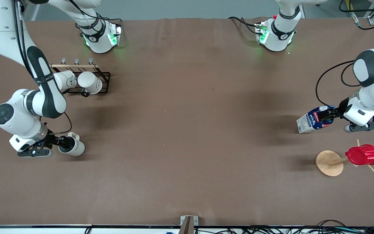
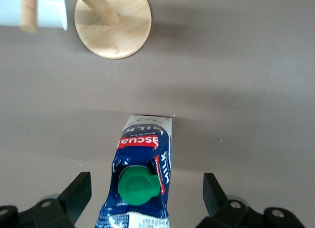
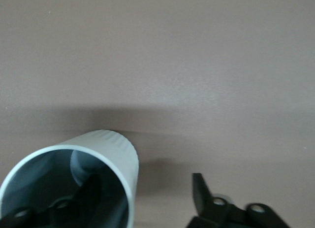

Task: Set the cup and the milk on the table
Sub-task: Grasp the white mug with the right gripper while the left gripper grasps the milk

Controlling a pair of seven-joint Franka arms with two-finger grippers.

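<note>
Left tool (image 1: 331, 114), fingers spread clear of the milk (image 1: 313, 119) in its wrist view, right tool (image 1: 60, 143) pinching the cup (image 1: 72, 147) rim, both tilted on the worktop (image 1: 187, 130), lettering partly readable

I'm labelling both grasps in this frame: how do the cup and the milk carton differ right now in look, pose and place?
The cup is a round cream mug with a dark inside; the milk is a boxy blue-and-white carton with a green cap.

The cup is at the right arm's end of the table, the milk at the left arm's end.

The right gripper has one finger inside the cup; the left gripper is at the milk's top.

Both are tilted.
</note>
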